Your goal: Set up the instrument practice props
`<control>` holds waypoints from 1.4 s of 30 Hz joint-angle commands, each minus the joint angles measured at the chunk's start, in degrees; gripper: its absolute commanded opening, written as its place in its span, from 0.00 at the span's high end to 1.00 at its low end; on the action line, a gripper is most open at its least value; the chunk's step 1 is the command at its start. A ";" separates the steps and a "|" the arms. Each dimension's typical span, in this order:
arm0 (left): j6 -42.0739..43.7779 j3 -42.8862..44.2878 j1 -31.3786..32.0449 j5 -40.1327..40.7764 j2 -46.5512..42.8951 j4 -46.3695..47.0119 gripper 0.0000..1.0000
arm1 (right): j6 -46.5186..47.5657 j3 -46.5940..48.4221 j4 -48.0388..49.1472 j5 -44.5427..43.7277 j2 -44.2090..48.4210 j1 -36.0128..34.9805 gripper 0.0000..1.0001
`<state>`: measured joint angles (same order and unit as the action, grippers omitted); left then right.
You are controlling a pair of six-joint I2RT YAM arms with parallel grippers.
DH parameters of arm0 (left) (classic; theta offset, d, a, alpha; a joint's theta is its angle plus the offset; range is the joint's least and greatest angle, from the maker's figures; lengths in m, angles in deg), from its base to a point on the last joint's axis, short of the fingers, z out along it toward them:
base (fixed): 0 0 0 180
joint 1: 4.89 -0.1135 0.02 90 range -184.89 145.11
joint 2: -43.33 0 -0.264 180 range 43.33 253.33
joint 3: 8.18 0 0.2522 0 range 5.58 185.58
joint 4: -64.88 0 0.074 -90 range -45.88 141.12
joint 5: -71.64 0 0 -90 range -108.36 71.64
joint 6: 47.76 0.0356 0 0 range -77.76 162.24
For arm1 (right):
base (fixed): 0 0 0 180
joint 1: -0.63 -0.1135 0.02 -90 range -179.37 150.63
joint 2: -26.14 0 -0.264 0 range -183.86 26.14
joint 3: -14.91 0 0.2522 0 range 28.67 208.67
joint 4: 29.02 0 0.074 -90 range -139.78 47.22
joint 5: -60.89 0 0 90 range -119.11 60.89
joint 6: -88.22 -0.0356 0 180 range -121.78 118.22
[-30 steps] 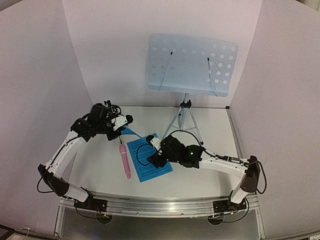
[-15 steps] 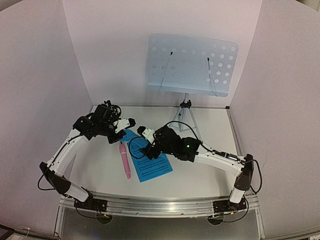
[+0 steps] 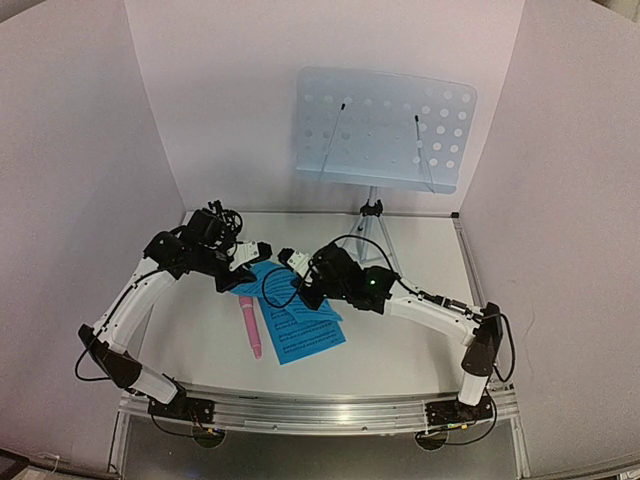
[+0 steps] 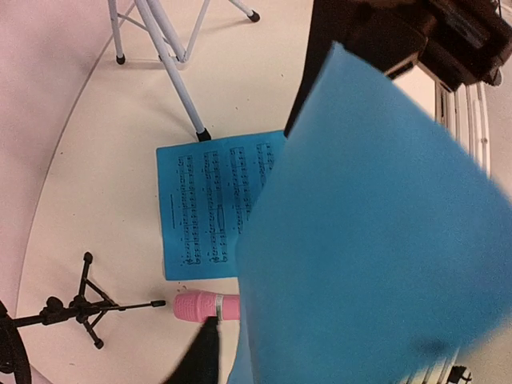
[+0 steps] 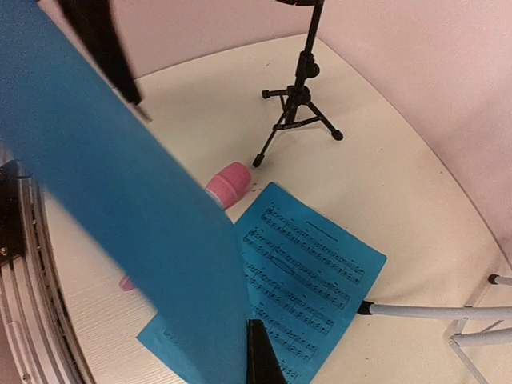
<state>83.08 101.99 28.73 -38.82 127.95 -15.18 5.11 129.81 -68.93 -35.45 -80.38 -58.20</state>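
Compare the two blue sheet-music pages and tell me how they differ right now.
The lying page rests flat on the table; the raised page is up in the air, tilted. The lying page shows its printed staves sharply; the raised page sits close to both wrist cameras and looks plain and blurred. Both are the same bright blue.

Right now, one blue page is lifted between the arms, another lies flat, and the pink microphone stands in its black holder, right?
Not quite. The microphone lies flat on its side beside the flat page, and the holder stands empty, as the left wrist view shows. The rest is right, the lifted page included.
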 commanded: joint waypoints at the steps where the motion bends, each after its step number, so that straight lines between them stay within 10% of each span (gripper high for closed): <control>1: -5.22 3.19 -1.48 -3.47 -2.60 4.66 0.37 | -4.67 2.28 0.49 10.00 2.92 3.16 1.00; 2: -7.46 2.78 -2.47 -4.01 -3.49 7.25 0.13 | -6.09 2.29 0.61 12.74 3.70 4.36 1.00; 4: -13.99 1.09 -5.38 -5.53 -6.21 14.54 0.01 | -8.44 2.60 0.73 16.92 5.61 5.27 1.00; 14: -32.39 -10.75 -14.28 -17.44 -20.18 43.44 0.00 | -15.00 5.63 2.30 25.71 15.04 8.28 1.00; 33: -50.12 -21.55 -9.97 -42.81 -18.25 62.21 0.01 | -12.84 6.93 15.18 37.88 16.00 8.32 1.00; 39: -50.01 -21.33 -7.14 -43.08 -16.15 65.14 0.32 | -10.68 10.01 15.25 37.95 12.90 8.48 1.00; 42: -51.65 -21.39 -6.47 -42.83 -15.59 68.58 0.74 | -10.86 10.61 15.20 38.59 11.63 8.81 1.00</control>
<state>33.34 80.08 21.43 -80.27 111.30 46.45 -7.04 138.23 -55.57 1.54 -66.69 -50.00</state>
